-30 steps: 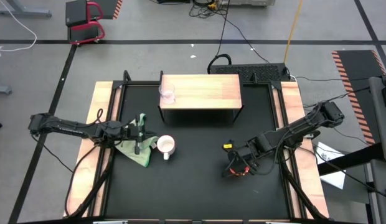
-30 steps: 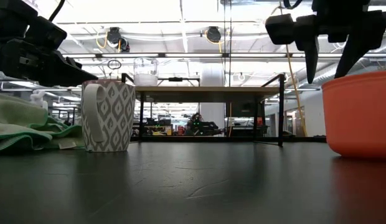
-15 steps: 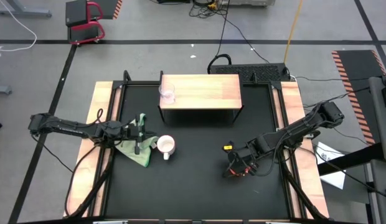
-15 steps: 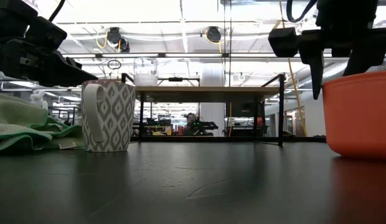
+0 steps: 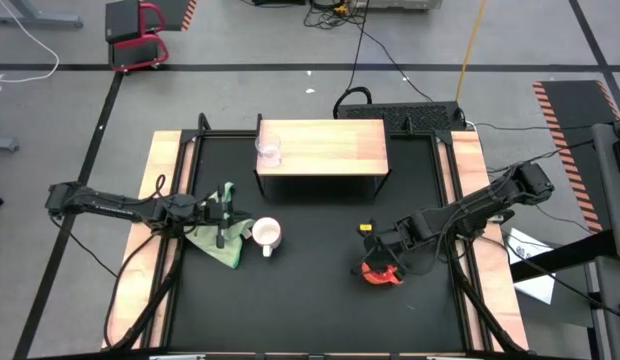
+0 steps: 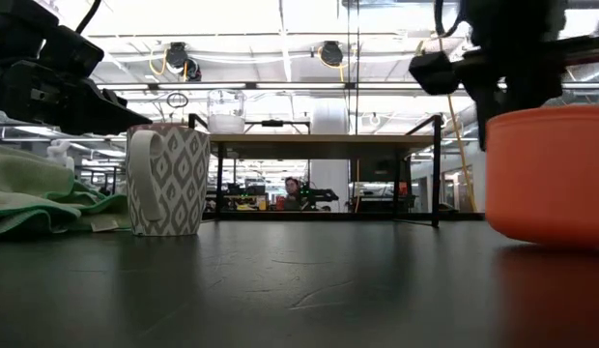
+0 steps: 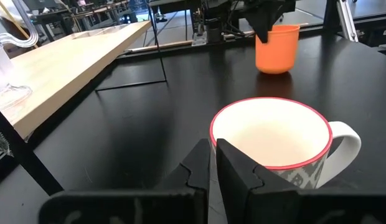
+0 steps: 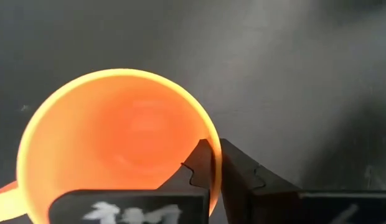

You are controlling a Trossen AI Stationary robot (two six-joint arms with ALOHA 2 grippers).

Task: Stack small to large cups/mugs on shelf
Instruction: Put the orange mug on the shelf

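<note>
The orange mug (image 5: 378, 272) is near the table's right side, with my right gripper (image 8: 211, 160) shut on its rim. The white patterned mug (image 5: 266, 236) stands upright on its base at the left, handle toward the near edge. My left gripper (image 7: 211, 158) is shut and hovers just beside that mug's rim, above the green cloth (image 5: 218, 242); whether it touches the mug I cannot tell. The clear glass cup (image 5: 268, 150) stands on the left end of the shelf (image 5: 330, 145), which stands at the table's far side. My right gripper pinches the orange mug's rim (image 8: 211, 134), one finger inside the mug and one outside. The fingers come from above, pointing down. The mug stays upright, mouth up; whether its base (image 6: 551, 237) is on the table or just off it I cannot tell.
Black tabletop lies between the two mugs and in front of the shelf's thin black legs (image 6: 437, 174). Light wooden strips (image 5: 162, 190) run along the table's left and right sides. A person (image 6: 292, 188) shows far off in the room behind.
My right gripper has come down over the orange mug and shut on its rim. The mug has shifted a little toward the table's left.
</note>
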